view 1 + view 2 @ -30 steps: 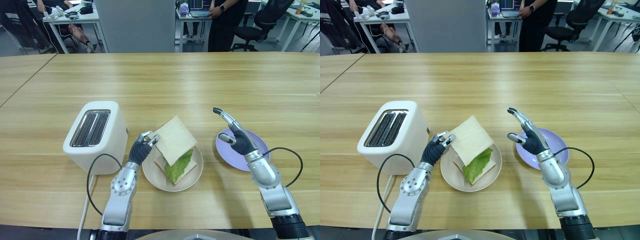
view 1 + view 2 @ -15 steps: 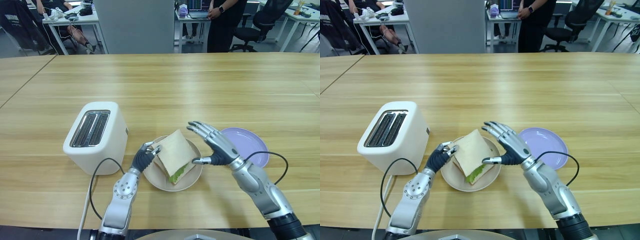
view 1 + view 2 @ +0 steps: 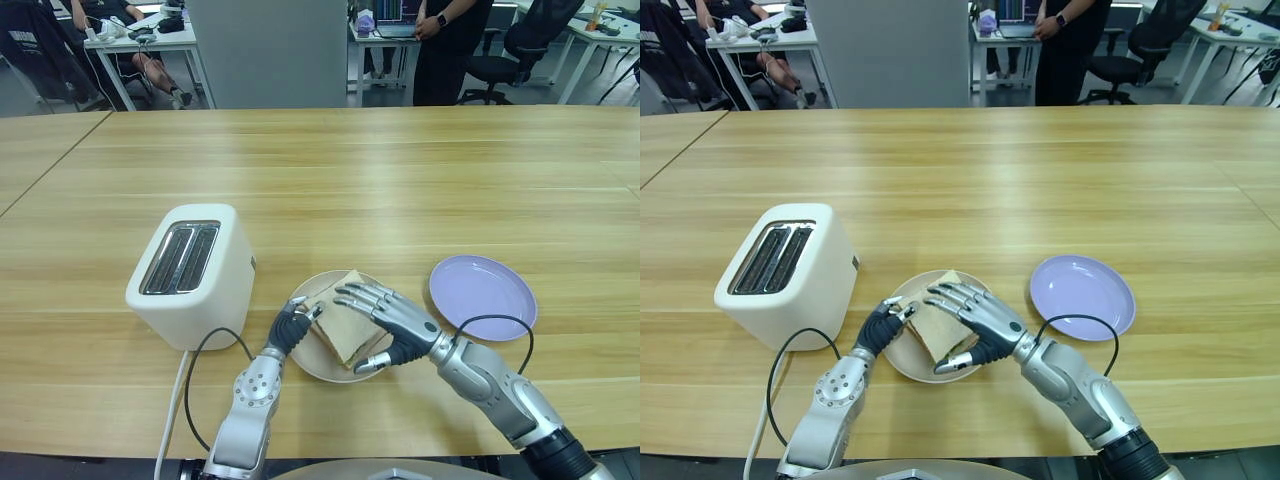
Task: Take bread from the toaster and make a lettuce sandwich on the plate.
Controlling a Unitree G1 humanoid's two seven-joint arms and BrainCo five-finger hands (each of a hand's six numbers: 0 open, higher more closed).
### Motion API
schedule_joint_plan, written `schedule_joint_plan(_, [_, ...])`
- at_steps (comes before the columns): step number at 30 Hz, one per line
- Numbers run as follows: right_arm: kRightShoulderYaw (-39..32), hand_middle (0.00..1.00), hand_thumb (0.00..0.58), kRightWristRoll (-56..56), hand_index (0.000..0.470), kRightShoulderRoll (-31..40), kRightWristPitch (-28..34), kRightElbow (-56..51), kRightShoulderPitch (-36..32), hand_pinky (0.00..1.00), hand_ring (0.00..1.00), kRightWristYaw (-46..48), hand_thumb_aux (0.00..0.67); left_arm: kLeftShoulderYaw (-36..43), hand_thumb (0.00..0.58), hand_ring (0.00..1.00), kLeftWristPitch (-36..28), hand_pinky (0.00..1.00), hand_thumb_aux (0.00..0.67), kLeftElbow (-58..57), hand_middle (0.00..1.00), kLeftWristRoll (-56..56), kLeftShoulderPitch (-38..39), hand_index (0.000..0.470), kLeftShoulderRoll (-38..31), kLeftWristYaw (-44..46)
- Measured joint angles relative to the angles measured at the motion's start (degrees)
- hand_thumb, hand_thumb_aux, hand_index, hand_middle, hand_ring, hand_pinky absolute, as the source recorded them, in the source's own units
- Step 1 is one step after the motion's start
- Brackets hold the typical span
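Left hand (image 3: 290, 325): fingers are curling in and pinching the left corner of the sandwich (image 3: 343, 330), near the front table edge.
Toaster (image 3: 190, 270): is standing upright at the far left, slots facing up, cord trailing toward the near edge.
Plate (image 3: 318, 370): is sitting just right of the toaster, carrying the sandwich.
Right hand (image 3: 405, 325): fingers are spreading wide, lying over the sandwich's top slice, grasping nothing.
Purple plate (image 3: 483, 297): is lying farthest right.

1. You're looking at a long pale wooden table (image 3: 400, 180) that carries everything
2. A white toaster (image 3: 190, 272) stands on the robot's left, its white cord (image 3: 172, 410) trailing to the near edge
3. A beige plate (image 3: 902, 290) sits just right of the toaster
4. A purple plate (image 3: 483, 297) lies farther right, apart from the beige one
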State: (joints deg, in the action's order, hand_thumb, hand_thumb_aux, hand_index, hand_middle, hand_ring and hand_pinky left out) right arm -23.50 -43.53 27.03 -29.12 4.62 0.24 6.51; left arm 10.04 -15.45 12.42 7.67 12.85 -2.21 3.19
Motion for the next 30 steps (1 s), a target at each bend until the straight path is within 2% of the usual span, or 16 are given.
schedule_joint_plan(14, [-3.0,0.00,0.000,11.1,0.000,1.4,2.0,-7.0,-4.5,0.00,0.00,15.3,0.000,0.6,0.580,1.00,-1.1,1.00,0.670,-3.6,1.00,1.2,-1.8,0.460,0.5,-1.8])
schedule_joint_plan(15, [-3.0,0.00,0.000,11.8,0.000,1.4,2.2,-7.2,-4.7,0.00,0.00,16.1,0.000,0.8,0.571,1.00,-1.4,1.00,0.586,-3.6,1.00,1.5,-1.8,0.402,0.5,-1.8])
schedule_joint_plan(16, [-3.0,0.00,0.000,12.5,0.000,1.3,2.4,-7.4,-5.0,0.00,0.00,16.7,0.000,1.0,0.454,1.00,-1.6,1.00,0.357,-3.6,1.00,2.0,-1.8,0.245,0.5,-2.1])
schedule_joint_plan(17, [-3.1,0.00,0.000,13.0,0.000,1.3,2.5,-7.6,-5.2,0.00,0.00,17.1,0.000,1.3,0.000,0.81,-1.7,0.81,0.000,-3.6,0.81,2.5,-1.9,0.000,0.5,-2.4])
schedule_joint_plan(18, [-3.1,0.00,0.000,13.2,0.000,1.3,2.5,-7.8,-5.4,0.00,0.00,17.5,0.000,1.8,0.000,0.73,-1.7,0.73,0.000,-3.5,0.73,3.8,-1.8,0.000,0.1,-3.3])
schedule_joint_plan(19, [-3.1,0.00,0.000,13.6,0.000,1.4,2.5,-8.0,-5.7,0.00,0.00,17.9,0.000,2.5,0.000,0.57,-1.7,0.57,0.000,-3.3,0.57,6.6,-1.8,0.000,-0.8,-5.1])
schedule_joint_plan(20, [-3.3,0.00,0.000,13.7,0.000,1.4,2.5,-8.0,-5.9,0.00,0.00,18.2,0.000,3.3,0.000,0.57,-1.7,0.57,0.000,-3.0,0.57,8.9,-1.9,0.000,-1.3,-6.5])
schedule_joint_plan(22, [-3.5,0.00,0.000,14.1,0.000,1.4,2.5,-8.0,-6.1,0.00,0.00,18.8,0.000,4.5,0.000,0.46,-2.3,0.46,0.000,-2.4,0.46,15.5,-2.0,0.000,-2.8,-10.6])
schedule_joint_plan(25, [-3.4,0.00,0.000,15.1,0.000,1.4,2.8,-8.5,-5.6,0.00,0.00,19.4,0.000,5.3,0.000,0.42,-5.2,0.42,0.000,2.9,0.42,31.2,-3.6,0.000,-5.6,-19.4])
schedule_joint_plan(30, [-3.5,0.00,0.000,15.7,0.000,1.5,3.0,-8.3,-5.4,0.00,0.00,20.1,0.000,6.7,0.000,0.43,-12.0,0.43,0.000,10.9,0.43,54.3,-4.0,0.000,-6.3,-27.6])
